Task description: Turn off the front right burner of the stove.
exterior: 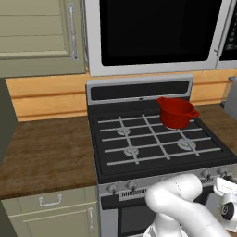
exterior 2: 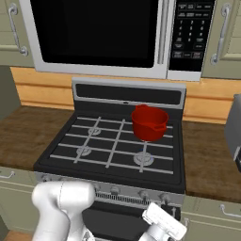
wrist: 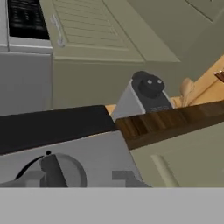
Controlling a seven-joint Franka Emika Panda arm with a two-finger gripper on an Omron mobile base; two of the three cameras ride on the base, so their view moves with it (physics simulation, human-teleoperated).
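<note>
Hand view: a small rigid silver knob [wrist: 54, 171] sits on the wide steel-bodied black-topped stove [exterior: 157, 139]; its raised ridge is where to pinch. The round silver-grey front right burner [exterior: 187, 144] lies near-right of the red pot [exterior: 176, 112]. Gripper [wrist: 78, 179] opening: cannot tell.

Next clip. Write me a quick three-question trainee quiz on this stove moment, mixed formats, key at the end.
1. True or false: the red pot sits on the front right burner.
2. What hangs directly above the stove? A) a window B) the microwave C) a shelf
3. Fill in: in the hand view, the close-up silver part on the stove's front panel is a ____.

Key: 1 false, it sits behind that burner, at the back right; 2 B; 3 knob.
</note>
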